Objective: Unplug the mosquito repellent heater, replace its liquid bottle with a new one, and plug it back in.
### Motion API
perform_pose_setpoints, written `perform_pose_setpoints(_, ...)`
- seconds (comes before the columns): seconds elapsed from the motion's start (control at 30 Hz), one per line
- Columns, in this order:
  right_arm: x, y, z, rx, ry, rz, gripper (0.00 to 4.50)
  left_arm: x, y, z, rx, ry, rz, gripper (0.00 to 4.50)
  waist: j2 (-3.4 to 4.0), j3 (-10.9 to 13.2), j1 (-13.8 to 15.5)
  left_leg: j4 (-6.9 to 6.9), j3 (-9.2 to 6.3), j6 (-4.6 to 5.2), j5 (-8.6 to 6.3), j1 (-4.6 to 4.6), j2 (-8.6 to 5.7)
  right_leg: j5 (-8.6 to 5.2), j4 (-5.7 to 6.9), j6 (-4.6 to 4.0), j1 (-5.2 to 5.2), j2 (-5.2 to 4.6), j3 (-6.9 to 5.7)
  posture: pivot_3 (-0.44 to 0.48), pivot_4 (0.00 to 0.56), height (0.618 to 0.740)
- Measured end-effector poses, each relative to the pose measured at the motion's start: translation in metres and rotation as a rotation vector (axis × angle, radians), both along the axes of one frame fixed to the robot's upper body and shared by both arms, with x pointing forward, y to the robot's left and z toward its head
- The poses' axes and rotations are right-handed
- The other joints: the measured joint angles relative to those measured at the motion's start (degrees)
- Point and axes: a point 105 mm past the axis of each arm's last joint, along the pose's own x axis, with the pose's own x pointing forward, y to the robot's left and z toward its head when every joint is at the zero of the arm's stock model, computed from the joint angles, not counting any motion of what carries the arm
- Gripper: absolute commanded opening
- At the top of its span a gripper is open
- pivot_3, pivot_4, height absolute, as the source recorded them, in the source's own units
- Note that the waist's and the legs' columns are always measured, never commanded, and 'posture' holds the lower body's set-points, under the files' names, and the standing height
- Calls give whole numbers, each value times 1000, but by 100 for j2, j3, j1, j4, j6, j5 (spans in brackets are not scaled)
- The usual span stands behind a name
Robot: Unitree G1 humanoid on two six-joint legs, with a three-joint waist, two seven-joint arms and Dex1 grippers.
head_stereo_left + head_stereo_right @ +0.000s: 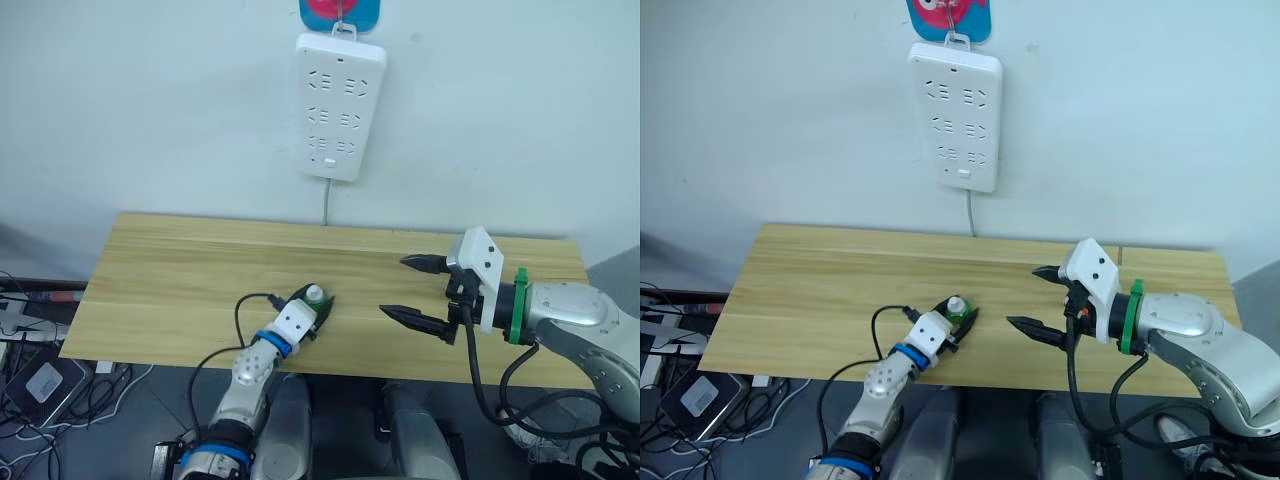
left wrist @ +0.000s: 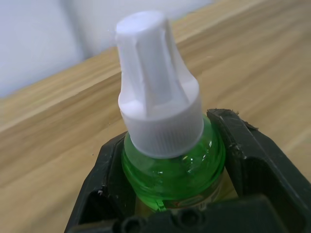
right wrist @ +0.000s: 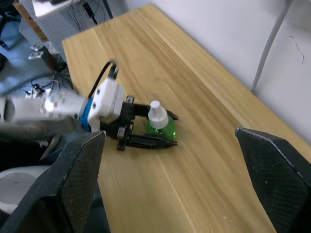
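A green liquid bottle (image 2: 172,165) with a white cap (image 2: 155,92) is being held between the closed fingers of the left tool (image 1: 318,305), low over the front part of the desk (image 1: 180,270), so the bottle-swap step is judged to be in hand. The right tool (image 1: 420,290) is being held wide open with nothing in it, just beside the bottle on the robot's right, and the power strip (image 1: 338,105) on the wall is being left with its sockets free. The next move is judged to call for the bottle to be brought to the open right tool, which is to take it.
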Motion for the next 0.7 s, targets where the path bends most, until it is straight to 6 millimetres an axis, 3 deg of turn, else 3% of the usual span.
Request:
perform_pose_setpoints(0.13, 4, 1, -6, 4, -6, 16, 4500, 0, -22, 73, 79, -74, -458, 2289, 1, -10, -3, -1, -22, -27, 15, -17, -2, 2, 4, -1, -9, 0, -28, 269, 301, 740)
perform_pose_setpoints(0.23, 11, 13, -3, 47, -39, 35, 4500, -8, -26, 102, 156, -80, -702, 2289, 8, -23, -39, -5, -23, -27, 16, -16, -3, 2, 5, -1, -9, 1, -30, 259, 278, 740)
perform_pose_setpoints(0.33, 20, 28, 2, 91, -81, 41, 4500, -12, -32, 105, 202, -52, -851, 2289, 6, -26, -34, -4, -32, -30, 17, -21, -2, 2, 5, -1, -11, 3, -42, 247, 259, 740)
perform_pose_setpoints(0.57, 29, 44, 9, 157, -123, 5, 4500, 4, -41, 114, 208, -61, -907, 2289, 4, -31, -3, 13, -89, -77, 45, -70, -11, 21, 5, -32, -24, -9, -111, 220, 239, 740)
perform_pose_setpoints(0.7, 28, 44, 3, 162, -107, -16, 3557, 5, -41, 110, 211, -48, -919, 2289, 5, -32, -10, 11, -108, -94, 55, -70, -11, 21, 17, -34, -23, -9, -127, 220, 235, 740)
